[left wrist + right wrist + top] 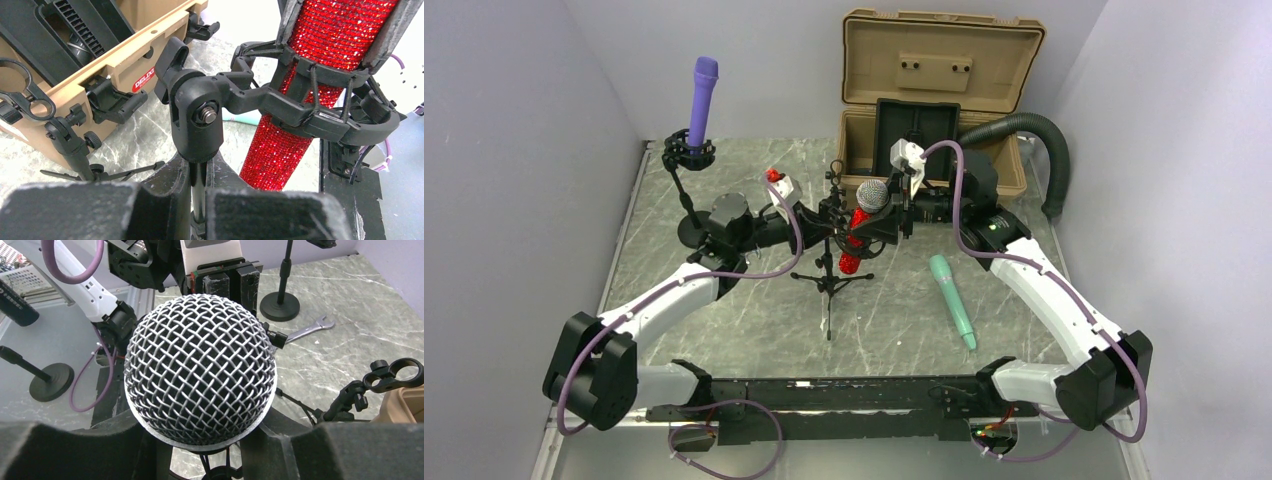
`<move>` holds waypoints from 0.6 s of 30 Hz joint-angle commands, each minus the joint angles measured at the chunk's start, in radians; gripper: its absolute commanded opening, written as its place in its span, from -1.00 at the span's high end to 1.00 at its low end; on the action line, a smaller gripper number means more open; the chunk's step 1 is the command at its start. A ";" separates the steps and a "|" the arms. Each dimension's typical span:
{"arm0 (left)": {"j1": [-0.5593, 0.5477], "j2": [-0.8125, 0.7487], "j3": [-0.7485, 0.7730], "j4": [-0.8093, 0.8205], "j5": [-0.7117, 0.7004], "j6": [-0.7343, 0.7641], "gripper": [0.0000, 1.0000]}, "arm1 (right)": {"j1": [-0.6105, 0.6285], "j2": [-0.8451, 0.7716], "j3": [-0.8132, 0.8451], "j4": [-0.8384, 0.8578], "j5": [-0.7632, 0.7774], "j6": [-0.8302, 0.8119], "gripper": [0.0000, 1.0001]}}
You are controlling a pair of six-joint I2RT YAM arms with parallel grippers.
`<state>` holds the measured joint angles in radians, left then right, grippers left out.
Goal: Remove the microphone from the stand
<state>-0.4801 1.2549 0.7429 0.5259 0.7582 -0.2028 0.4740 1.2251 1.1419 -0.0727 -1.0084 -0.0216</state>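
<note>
A red glitter microphone [854, 228] with a silver mesh head [200, 370] sits tilted in the black shock mount [320, 117] of a small tripod stand [828, 278] at mid-table. My left gripper [199, 172] is shut on the stand's thin pole, just under the swivel joint [197, 117]. My right gripper [209, 450] reaches in from the right below the mesh head. In the left wrist view its grey fingers [400, 25] lie against both sides of the red body [330, 35]. The lower body hangs free beneath the mount.
A purple microphone [703, 95] stands in a second stand at the back left, on a round base [692, 232]. A teal microphone [951, 298] lies to the right. An open tan case [934, 100] and a black hose [1036, 135] sit behind. A wrench [310, 329] lies on the marble.
</note>
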 commanded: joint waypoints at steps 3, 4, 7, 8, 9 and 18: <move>-0.027 -0.033 0.031 0.003 -0.013 0.066 1.00 | 0.002 -0.028 0.019 0.062 0.012 -0.004 1.00; -0.028 -0.036 0.027 -0.003 -0.022 0.079 1.00 | 0.001 -0.034 0.017 0.056 0.018 -0.012 1.00; -0.037 -0.039 0.024 -0.046 -0.057 0.131 1.00 | -0.005 -0.056 0.024 0.032 0.026 -0.033 1.00; -0.041 -0.039 0.025 -0.063 -0.069 0.151 1.00 | -0.010 -0.059 0.028 0.027 0.027 -0.036 1.00; -0.045 -0.038 0.026 -0.079 -0.080 0.168 1.00 | -0.014 -0.068 0.033 0.018 0.027 -0.040 1.00; -0.064 -0.013 0.003 -0.075 -0.120 0.211 1.00 | -0.041 -0.120 0.052 -0.023 0.015 -0.063 1.00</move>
<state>-0.5385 1.2339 0.7433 0.4610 0.6556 -0.0658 0.4522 1.1767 1.1416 -0.1761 -0.9783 -0.0727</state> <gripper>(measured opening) 0.103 0.453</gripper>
